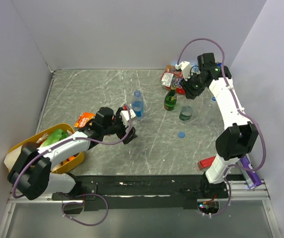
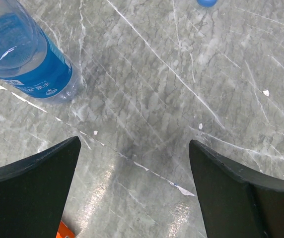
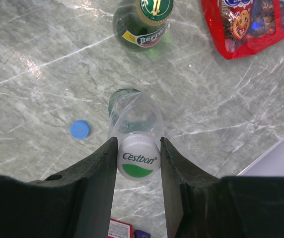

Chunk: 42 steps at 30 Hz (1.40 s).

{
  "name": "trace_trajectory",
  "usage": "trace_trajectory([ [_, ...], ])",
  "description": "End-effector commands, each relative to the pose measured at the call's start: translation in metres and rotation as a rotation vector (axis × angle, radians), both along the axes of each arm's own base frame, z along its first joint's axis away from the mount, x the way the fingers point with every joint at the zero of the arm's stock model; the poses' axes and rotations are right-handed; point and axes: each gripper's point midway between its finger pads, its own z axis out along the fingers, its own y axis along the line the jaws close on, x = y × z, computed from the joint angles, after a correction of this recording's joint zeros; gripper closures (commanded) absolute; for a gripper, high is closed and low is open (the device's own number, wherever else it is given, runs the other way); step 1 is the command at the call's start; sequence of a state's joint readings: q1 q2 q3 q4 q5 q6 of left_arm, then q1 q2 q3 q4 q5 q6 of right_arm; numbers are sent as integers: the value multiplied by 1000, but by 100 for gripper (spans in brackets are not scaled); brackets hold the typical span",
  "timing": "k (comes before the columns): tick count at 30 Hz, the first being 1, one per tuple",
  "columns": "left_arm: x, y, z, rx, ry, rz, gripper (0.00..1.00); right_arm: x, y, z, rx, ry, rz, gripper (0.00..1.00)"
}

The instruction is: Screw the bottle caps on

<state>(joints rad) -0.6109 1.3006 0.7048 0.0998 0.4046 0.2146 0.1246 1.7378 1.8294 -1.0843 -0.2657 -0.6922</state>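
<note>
- Top view: the left hand (image 1: pixel 128 133) hangs over the grey marbled worktop (image 1: pixel 97 94), its fingers spread wide with nothing between them. It is at about 7 o'clock from the water bottle (image 1: pixel 137 104), near it but apart.
- Top view: the green Perrier bottle (image 1: pixel 170 99) stands upright at 3 o'clock from the water bottle. A green-tinted clear bottle (image 1: pixel 185 113) stands just beside it at 4 o'clock. A plain blue cap (image 1: pixel 181 134) lies flat at 6 o'clock from that bottle.
- Top view: the right hand (image 1: pixel 188 91) points down at the top of the clear bottle. Red snack packs (image 1: pixel 172 77) lie at 12 o'clock from the Perrier bottle. A yellow basket (image 1: pixel 20 146) sits at 9 o'clock on the worktop's edge, with an orange packet (image 1: pixel 85 119) beside it.
- Left wrist view: both black fingers (image 2: pixel 33 188) stand far apart over bare worktop. The water bottle with its blue label shows at 10 o'clock, and the plain blue cap is cut by the frame at 1 o'clock.
- Right wrist view: the fingers (image 3: pixel 100 173) are closed on a white-and-green Cestbon cap (image 3: pixel 138 161), one pressing each side. The clear bottle stands directly behind the cap; whether the two touch cannot be told. The plain blue cap lies at 9 o'clock, the Perrier bottle, with a green top on its neck, at 12 o'clock, and the snack packs at 1 o'clock.
</note>
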Motion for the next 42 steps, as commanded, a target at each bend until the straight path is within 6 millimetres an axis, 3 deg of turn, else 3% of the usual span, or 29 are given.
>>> trace_trajectory([
  [1,3,-7,14,-43,-14,-18,4,11,-5,3,-3,-16,-36,55],
  [14,3,-8,11,-41,-7,-25,4,18,-5,3,6,-22,-54,46],
  [17,4,-8,12,-43,-7,-25,4,18,-2,8,17,-30,-51,40],
  [24,4,-8,12,-47,-7,-25,4,18,0,14,34,-29,-54,39],
  [27,6,-7,13,-48,-14,-13,4,22,3,26,53,-58,-61,36],
  [30,12,-2,17,-54,-24,45,4,28,7,52,85,-105,-72,35],
  [31,15,1,19,-56,-28,68,4,27,11,71,101,-130,-65,34],
  [33,21,7,29,-82,-25,123,4,30,26,79,126,-123,-29,34],
  [34,21,10,32,-90,-17,141,4,30,38,99,165,-162,3,33],
  [36,25,21,48,-127,-22,203,4,25,70,104,197,-168,75,33],
  [38,28,31,55,-140,-25,248,4,21,100,109,218,-205,156,31],
  [39,27,35,64,-158,-30,267,4,12,127,108,223,-210,224,30],
  [41,29,46,68,-157,-17,310,4,0,154,99,238,-206,297,25],
  [42,28,50,73,-182,2,342,4,-2,178,102,258,-244,343,22],
])
